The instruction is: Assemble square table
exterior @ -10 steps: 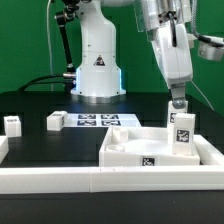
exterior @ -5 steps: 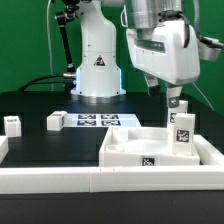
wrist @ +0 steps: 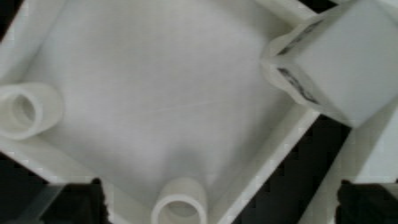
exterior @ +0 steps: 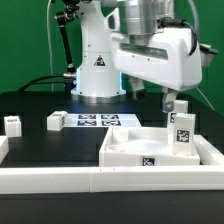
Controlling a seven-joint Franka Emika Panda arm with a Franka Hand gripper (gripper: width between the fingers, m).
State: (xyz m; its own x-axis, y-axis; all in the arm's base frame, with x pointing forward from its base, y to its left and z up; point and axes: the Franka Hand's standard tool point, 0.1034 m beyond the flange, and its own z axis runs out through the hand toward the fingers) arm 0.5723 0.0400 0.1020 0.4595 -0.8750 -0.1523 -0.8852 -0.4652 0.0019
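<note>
Loose leg (exterior: pixel 12 123) is lying at nine o'clock in the exterior view. A second loose leg (exterior: pixel 56 120) is resting beside the marker board (exterior: pixel 100 121). The square table top (exterior: pixel 125 150) is sitting toward four o'clock, behind the long rail (exterior: pixel 60 180). An upright leg (exterior: pixel 181 128) is standing in its three o'clock corner. The gripper (exterior: pixel 170 101) is hovering to the left of that leg, jaws spread wide and holding nothing.

Risk: if the gripper is descending off-centre, a finger may be striking the upright leg's end and tipping it. The top appears unclamped, so a push could be sliding it out of position.
</note>
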